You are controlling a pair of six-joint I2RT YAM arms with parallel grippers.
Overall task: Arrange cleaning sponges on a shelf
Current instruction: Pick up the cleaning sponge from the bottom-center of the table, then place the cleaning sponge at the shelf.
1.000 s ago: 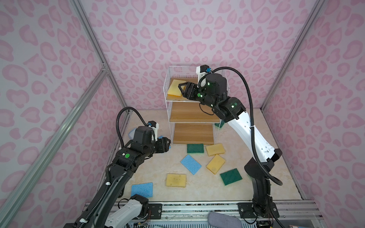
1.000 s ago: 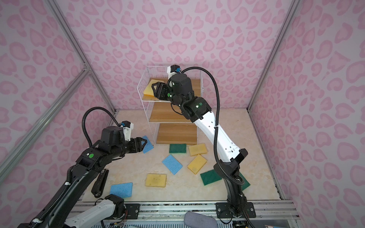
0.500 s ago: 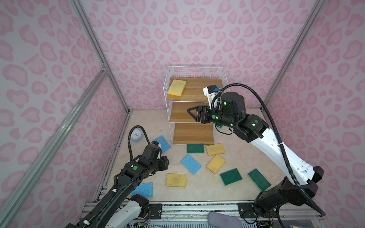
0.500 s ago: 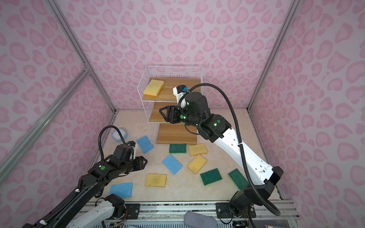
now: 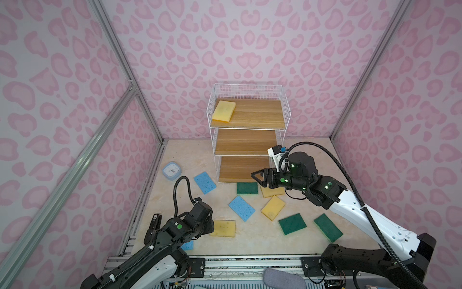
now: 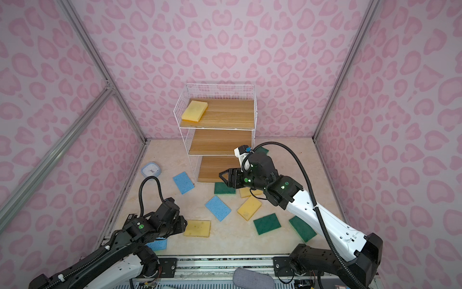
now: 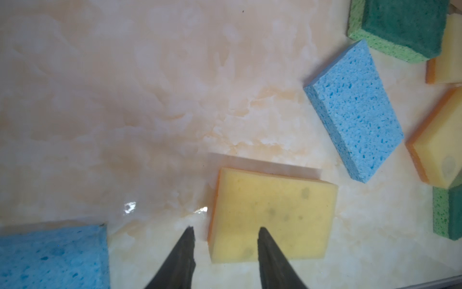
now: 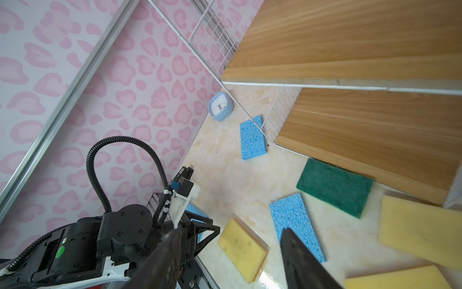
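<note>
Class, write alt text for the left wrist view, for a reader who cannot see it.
The open left claw straddles an edge of a pale yellow sponge lying flat on a marbled beige floor. Two blue sponges and green scourer sponges lie nearby.

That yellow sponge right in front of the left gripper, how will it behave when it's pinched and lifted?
The yellow sponge looks like thick foam, so it will probably squash between the jaws of the left gripper. Its spongy body suggests it is light. Lying flat, it should not roll.
</note>
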